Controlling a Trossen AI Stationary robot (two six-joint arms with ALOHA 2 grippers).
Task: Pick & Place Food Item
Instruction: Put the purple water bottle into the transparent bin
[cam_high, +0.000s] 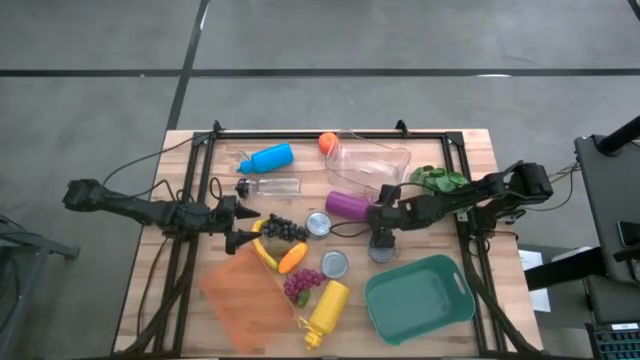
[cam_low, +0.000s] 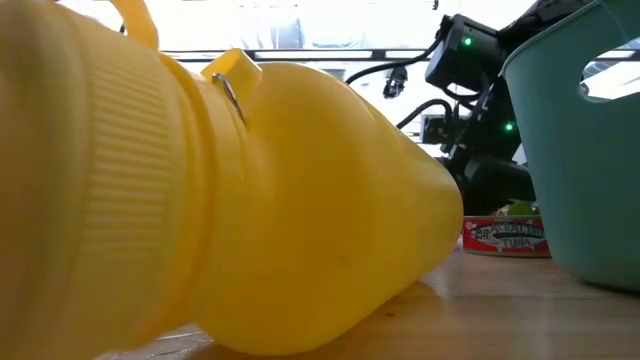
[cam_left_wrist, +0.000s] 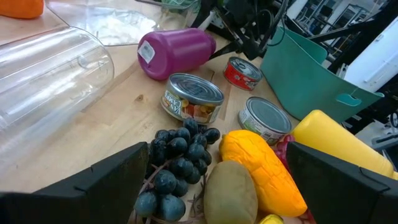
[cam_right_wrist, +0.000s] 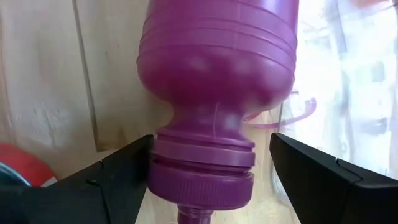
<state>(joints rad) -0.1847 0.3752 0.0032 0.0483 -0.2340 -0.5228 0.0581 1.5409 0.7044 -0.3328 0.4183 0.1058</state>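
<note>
Step in hand, by judgement: approach to a food item, nothing yet gripped. The left tool (cam_high: 243, 226) stands with fingers apart, level with the bench (cam_high: 455, 300), facing the fruit cluster: dark grapes (cam_left_wrist: 177, 165), kiwi (cam_left_wrist: 230, 191) and mango (cam_left_wrist: 264, 167). The right tool (cam_high: 380, 218) is also spread, fingers flanking the cap end of the purple bottle (cam_right_wrist: 217, 74) without visible contact. Next move calls for advancing and closing on one fruit. The teal bin (cam_high: 420, 295) holds nothing; the clear tub (cam_high: 368, 163) looks empty too.
</note>
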